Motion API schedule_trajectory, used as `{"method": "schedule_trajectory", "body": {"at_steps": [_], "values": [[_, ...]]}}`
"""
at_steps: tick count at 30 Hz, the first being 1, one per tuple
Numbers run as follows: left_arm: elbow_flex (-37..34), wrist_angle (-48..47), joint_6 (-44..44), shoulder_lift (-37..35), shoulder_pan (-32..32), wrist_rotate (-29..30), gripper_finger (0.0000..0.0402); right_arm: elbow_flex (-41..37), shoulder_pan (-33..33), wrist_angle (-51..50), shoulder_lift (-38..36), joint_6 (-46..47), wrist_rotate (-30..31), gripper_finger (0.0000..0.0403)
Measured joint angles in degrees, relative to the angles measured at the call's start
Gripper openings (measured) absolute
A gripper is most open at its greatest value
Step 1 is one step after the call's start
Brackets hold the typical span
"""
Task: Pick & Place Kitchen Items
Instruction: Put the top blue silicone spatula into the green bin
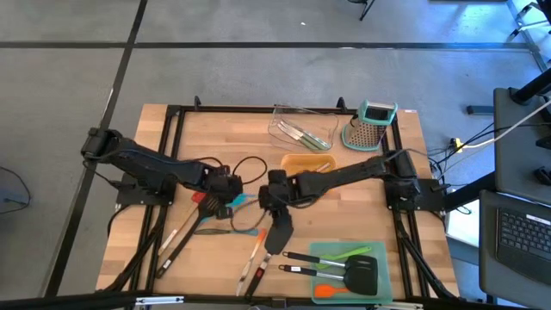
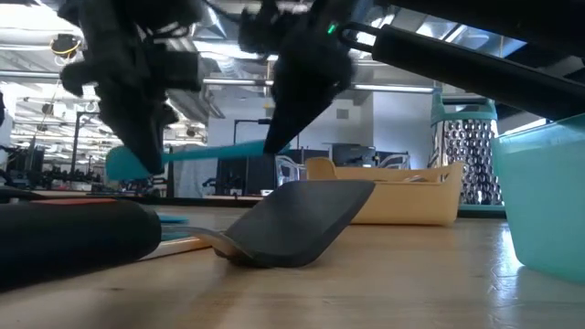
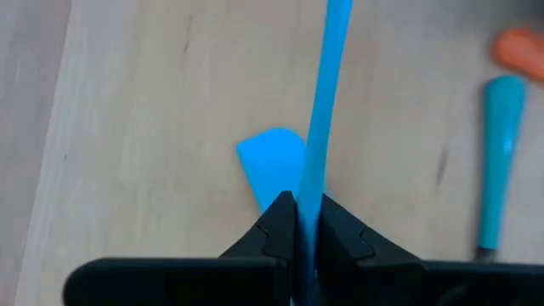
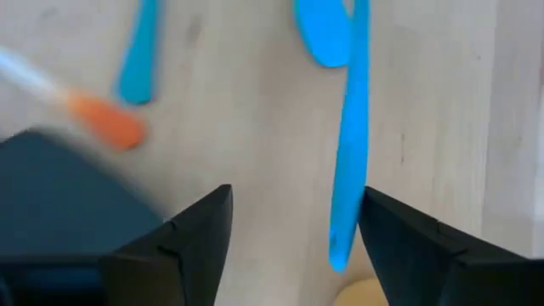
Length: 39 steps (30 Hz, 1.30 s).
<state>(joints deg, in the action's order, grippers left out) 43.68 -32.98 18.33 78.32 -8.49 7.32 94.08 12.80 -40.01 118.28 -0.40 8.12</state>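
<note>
1. Our left gripper point(image 3: 297, 223) is clamped on a long, thin blue silicone utensil point(image 3: 321, 110), pinching the flat handle edge-on between both pads. In the low view the utensil hangs level in the air under our left gripper point(image 2: 146, 151), clear of the butcher-block wooden table point(image 2: 384, 274).

2. Our right gripper point(image 4: 293, 229) stands wide apart; the blue utensil point(image 4: 350, 144) runs through the gap just inside one finger. We judge this as a hand-over: one claw takes hold while the other lets go.

3. In the high view the two grippers meet near the table's middle, left gripper point(image 1: 225, 191) at about nine o'clock of the right gripper point(image 1: 274, 200), with the utensil bridging them.

4. The utensil's long axis runs roughly nine to three o'clock. Its rounded blade end point(image 2: 123, 163) sticks out on the left gripper's outer side and its handle tip points toward the right gripper.

5. A broad black nylon spatula point(image 2: 302, 219) lies on the table below, blade tilted up.
</note>
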Motion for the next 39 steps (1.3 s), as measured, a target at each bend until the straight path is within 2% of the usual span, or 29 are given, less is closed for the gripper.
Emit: {"method": "schedule_trajectory", "body": {"at_steps": [4,7,11,14,16,23,27,32,35,39], "values": [[2.5,-1.6,1.3,0.0,-3.0,2.0,0.0017,0.1,4.8,-6.3,-3.1,-0.2,0.5,0.0249],[5.1,-5.2,4.3,0.1,-3.9,8.0,0.0015,0.2,9.0,-9.4,-5.2,1.1,0.6,0.0249],[8.7,-11.3,5.6,-0.1,-5.6,11.0,0.0015,0.2,13.9,-11.2,-7.2,3.3,12.4,0.0249],[11.5,-11.6,5.6,-0.2,-6.3,12.6,0.0015,0.2,17.2,-11.2,-8.1,4.7,21.5,0.0250],[13.1,-11.5,5.8,-0.2,-7.0,12.2,0.0015,0.2,19.5,-12.5,-8.9,6.1,24.0,0.0250],[18.8,-7.2,6.8,0.5,-10.4,10.3,0.0015,0.2,26.0,-20.4,-11.9,17.0,24.9,0.0250],[21.4,-3.4,6.7,2.6,-12.5,8.1,0.0015,0.2,31.0,-24.9,-12.1,25.3,30.9,0.0250],[25.8,-0.7,5.4,8.4,-14.1,7.8,0.0015,0.2,35.3,-28.7,-12.6,33.4,39.0,0.0250],[29.0,2.3,3.7,13.0,-14.3,4.8,0.0015,0.2,37.7,-31.1,-14.6,37.6,42.4,0.0250],[34.9,1.2,2.4,19.6,-14.2,1.2,0.0015,-0.7,39.0,-31.5,-19.9,39.0,47.9,0.0250]]}}
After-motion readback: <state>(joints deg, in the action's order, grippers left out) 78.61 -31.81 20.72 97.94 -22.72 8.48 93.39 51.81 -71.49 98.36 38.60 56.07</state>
